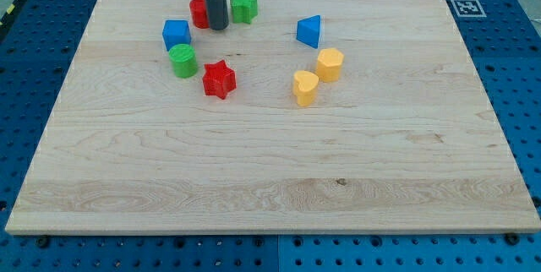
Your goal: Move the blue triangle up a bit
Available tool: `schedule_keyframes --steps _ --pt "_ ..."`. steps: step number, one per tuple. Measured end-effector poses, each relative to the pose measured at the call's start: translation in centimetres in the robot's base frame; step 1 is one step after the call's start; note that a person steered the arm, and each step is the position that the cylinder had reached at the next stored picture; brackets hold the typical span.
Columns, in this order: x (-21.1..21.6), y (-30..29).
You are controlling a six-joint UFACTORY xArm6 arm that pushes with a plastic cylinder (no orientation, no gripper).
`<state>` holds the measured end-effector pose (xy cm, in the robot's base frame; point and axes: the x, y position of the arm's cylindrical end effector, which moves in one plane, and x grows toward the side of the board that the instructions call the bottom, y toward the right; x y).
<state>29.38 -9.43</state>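
The blue triangle point(309, 31) lies on the wooden board point(270, 179), right of centre near the view's top. My tip point(218, 27) is at the end of the dark rod, far to the left of the triangle. It stands between the red cylinder point(199, 12) and the green star point(244, 7), touching or nearly touching the red cylinder, which it partly hides.
A blue cube point(176, 34), a green cylinder point(182, 60) and a red star point(219, 78) sit below-left of my tip. A yellow cylinder-like block point(330, 64) and a yellow heart point(305, 87) sit just below the triangle.
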Motion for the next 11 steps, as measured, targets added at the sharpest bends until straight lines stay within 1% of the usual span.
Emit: schedule_keyframes --steps 1,2,3,4,5,7,9,11 --pt "0.0 -0.2" --pt "0.1 2.0" --pt "1.1 6.4" --pt "3.6 9.3" --pt "4.9 10.1" --pt "4.9 13.5" --pt "4.9 15.2" --pt "4.0 15.2"
